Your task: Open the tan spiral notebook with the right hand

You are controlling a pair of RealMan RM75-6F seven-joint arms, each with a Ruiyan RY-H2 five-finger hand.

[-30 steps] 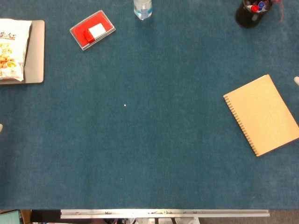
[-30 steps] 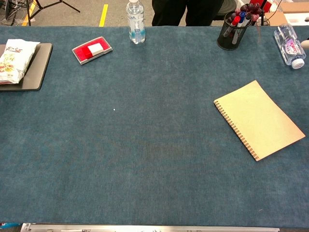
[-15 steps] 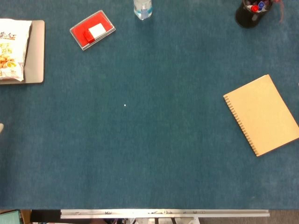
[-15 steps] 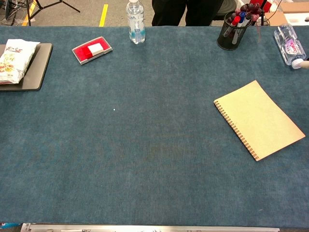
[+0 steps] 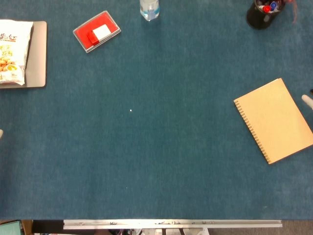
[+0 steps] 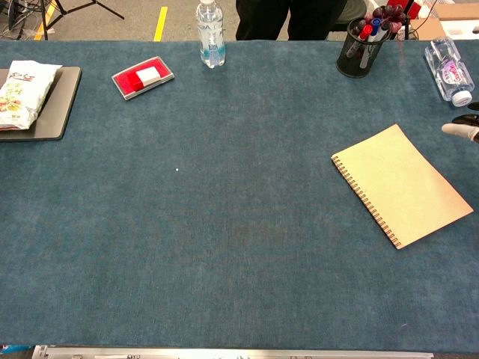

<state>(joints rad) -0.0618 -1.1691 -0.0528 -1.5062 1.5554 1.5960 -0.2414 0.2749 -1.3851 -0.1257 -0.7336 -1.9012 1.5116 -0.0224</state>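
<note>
The right hand (image 6: pixel 464 129) shows only as fingertips at the right edge of the scene, in both views (image 5: pixel 306 99). How far it is spread cannot be told, and it is not seen holding anything. The fingertips lie just beyond the far right corner of the notebook (image 6: pixel 401 185), apart from it.

The notebook is tan and lies closed and flat on the blue table cover (image 6: pixel 239 224), in the right part of the table. It sits at a slant, with its spiral binding (image 6: pixel 364 202) along the left, nearer edge.

Far from the notebook, near the right far corner, stands a black cup of pens (image 6: pixel 359 48). To the right of the cup a clear water bottle (image 6: pixel 447 69) lies on its side, just beyond the fingertips.

At the far edge near the middle stands a second bottle (image 6: pixel 210 24), upright. Left of it lies a red case (image 6: pixel 143 76) with a white piece on top.

At the far left a snack bag (image 6: pixel 21 92) rests on a dark tray (image 6: pixel 58 108).

A pale tip at the left edge of the head view (image 5: pixel 1 133) may be the left hand; its state cannot be told.
</note>
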